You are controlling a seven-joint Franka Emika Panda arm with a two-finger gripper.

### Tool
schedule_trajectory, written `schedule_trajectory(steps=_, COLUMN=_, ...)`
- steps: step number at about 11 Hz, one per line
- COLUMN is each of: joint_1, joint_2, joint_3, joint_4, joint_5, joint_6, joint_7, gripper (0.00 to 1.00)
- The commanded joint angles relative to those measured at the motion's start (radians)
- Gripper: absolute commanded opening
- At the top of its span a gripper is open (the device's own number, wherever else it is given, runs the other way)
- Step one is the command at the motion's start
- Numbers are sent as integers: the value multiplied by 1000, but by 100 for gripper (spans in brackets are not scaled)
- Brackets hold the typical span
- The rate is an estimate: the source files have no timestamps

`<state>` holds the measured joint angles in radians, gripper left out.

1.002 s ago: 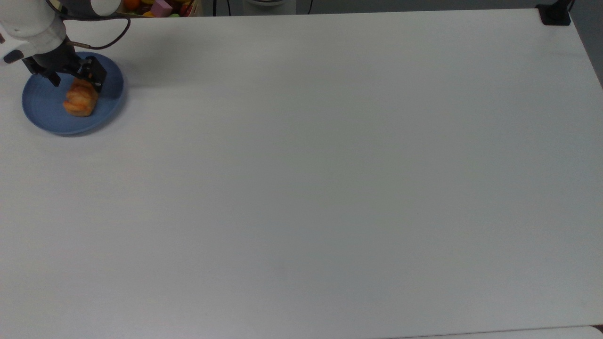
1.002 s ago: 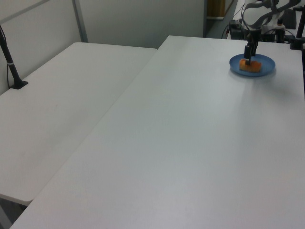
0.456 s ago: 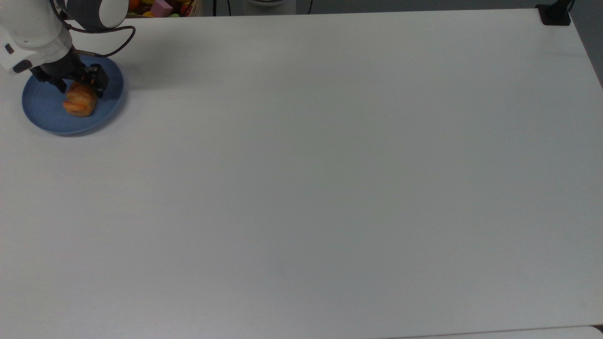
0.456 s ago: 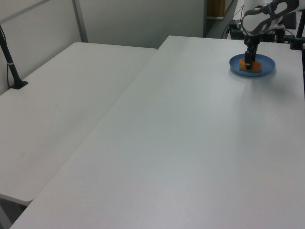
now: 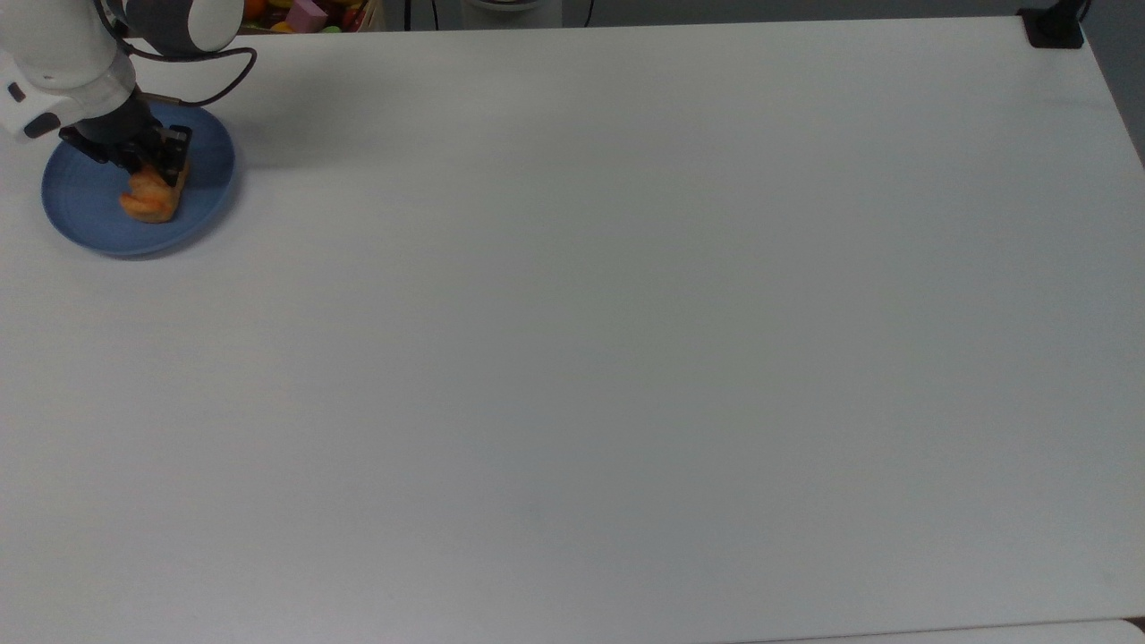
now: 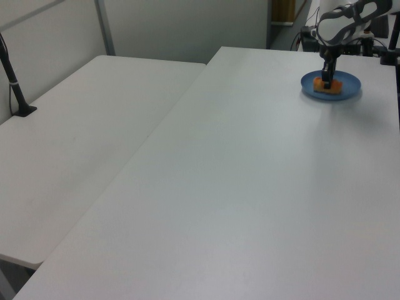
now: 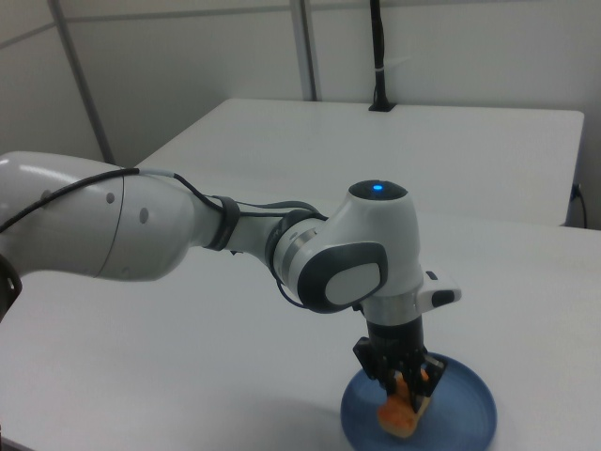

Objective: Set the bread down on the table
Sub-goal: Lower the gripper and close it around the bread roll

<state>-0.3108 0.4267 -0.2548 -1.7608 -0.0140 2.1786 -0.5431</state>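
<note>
— Where's the arm (image 7: 188,225) now?

— Stretched out low over the table (image 5: 572,340), elbow bent, wrist turned so the hand points straight down. In the right view the white forearm runs in from nine o'clock and the last joint, with a small blue light on top, hangs directly above the blue plate (image 7: 470,413).

— And the gripper (image 5: 143,165)?

— Down on the plate. In the top view it sits at the bread's (image 5: 154,199) twelve o'clock end, black fingers (image 7: 420,378) straddling it. In the right view they come down on either side of the loaf's upper part and look pressed against it, so I'd call it clamped on the bread.

— Is the bread off the plate?

— It seems to rest there, near the middle; I can't tell if it's lifted at all. In the left view the plate (image 6: 350,84) is far up at about one o'clock on the tabletop, the gripper (image 6: 326,80) standing upright over the orange loaf (image 6: 329,88).

— Anything else around?

— A second white table (image 6: 75,150) alongside, and some colourful objects (image 5: 304,13) beyond the table's far edge in the top view.
</note>
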Motion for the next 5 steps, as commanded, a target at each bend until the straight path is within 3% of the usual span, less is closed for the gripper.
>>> schedule_trajectory(steps=1, joint_1=12, joint_2=-57, joint_3=-4, joint_4=-3, joint_5=-14, joint_6=-45, joint_7=-38, gripper=33)
schedule_trajectory(steps=3, joint_1=24, joint_2=-94, joint_3=3, joint_4=44, joint_5=-12, joint_6=-129, joint_7=-47, gripper=33)
schedule_trajectory(steps=5, joint_1=89, joint_2=-158, joint_3=8, joint_4=95, joint_5=-3, joint_6=-218, joint_7=-40, gripper=33)
